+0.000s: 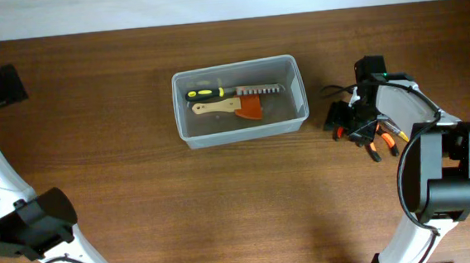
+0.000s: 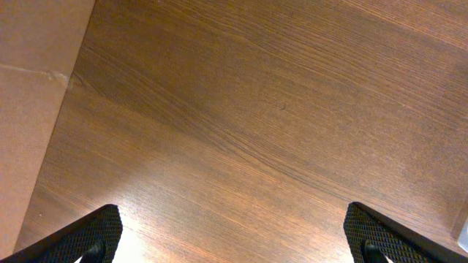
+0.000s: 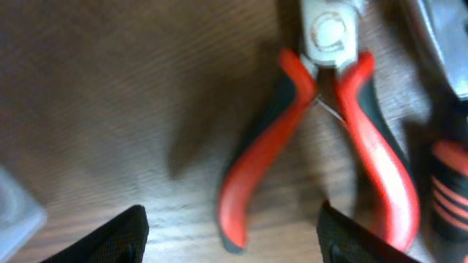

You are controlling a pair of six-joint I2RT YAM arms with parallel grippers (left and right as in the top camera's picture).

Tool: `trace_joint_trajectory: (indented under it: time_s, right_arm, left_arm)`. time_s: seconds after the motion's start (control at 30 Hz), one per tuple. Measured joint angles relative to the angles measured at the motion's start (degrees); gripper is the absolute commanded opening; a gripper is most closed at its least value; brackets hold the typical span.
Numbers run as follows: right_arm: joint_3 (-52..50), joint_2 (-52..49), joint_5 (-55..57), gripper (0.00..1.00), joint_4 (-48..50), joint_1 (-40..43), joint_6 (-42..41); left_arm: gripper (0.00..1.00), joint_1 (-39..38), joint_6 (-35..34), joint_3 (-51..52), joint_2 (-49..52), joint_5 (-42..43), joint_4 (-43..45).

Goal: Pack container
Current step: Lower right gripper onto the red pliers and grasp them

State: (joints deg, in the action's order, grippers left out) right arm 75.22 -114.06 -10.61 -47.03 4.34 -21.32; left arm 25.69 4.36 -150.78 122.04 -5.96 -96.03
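The clear plastic container [image 1: 239,100] sits at the table's middle back. It holds a yellow-and-black handled saw [image 1: 232,91] and a scraper with a pale handle and orange blade [image 1: 235,108]. My right gripper [image 1: 352,125] hovers open over hand tools right of the container. In the right wrist view its fingers [image 3: 234,237] straddle one handle end of red-and-black pliers [image 3: 322,139] lying on the wood, without touching. My left gripper [image 2: 234,237] is open and empty over bare wood; the overhead view shows its fingers.
Orange-handled tools [image 1: 383,140] lie under my right arm. Another orange-and-black grip [image 3: 447,183] lies right of the pliers. A corner of a clear case [image 3: 18,208] shows at the lower left of the right wrist view. A paler surface [image 2: 33,109] borders the wood on the left.
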Motion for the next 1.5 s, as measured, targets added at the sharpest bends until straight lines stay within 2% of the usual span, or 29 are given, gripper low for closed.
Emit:
trace_joint_trajectory:
  time_s: [0.13,0.27,0.63,1.0,1.2,1.3,1.43,1.5]
  right_arm:
    - [0.00,-0.02,0.24,0.70,0.66,-0.20,-1.46]
    - [0.00,-0.07,1.60,0.59,0.72,-0.37,-4.00]
    - [0.00,-0.35,6.36,0.59,-2.43,-0.37,-8.00]
    - [0.17,-0.79,9.35,0.60,-3.80,-0.44,-8.48]
    - [0.33,-0.81,10.45,0.46,-0.04,-0.44,-6.01]
    - [0.35,-0.87,10.82,0.45,0.39,-0.44,-4.44]
    - [0.35,-0.87,10.82,0.36,0.42,-0.44,-3.63]
    - [0.35,-0.87,10.82,0.35,0.31,-0.44,-3.28]
  left_arm:
    - [0.99,0.00,-0.15,0.00,0.02,0.00,-0.13]
    - [0.99,0.00,-0.15,0.00,0.02,0.00,-0.15]
    - [0.99,0.00,-0.15,0.00,0.02,0.00,-0.17]
    - [0.99,0.00,-0.15,0.00,0.02,0.00,-0.17]
    - [0.99,0.00,-0.15,0.00,0.02,0.00,-0.17]
    - [0.99,0.00,-0.15,0.00,0.02,0.00,-0.15]
    - [0.99,0.00,-0.15,0.00,0.02,0.00,-0.17]
    - [0.99,0.00,-0.15,0.00,0.02,0.00,-0.17]
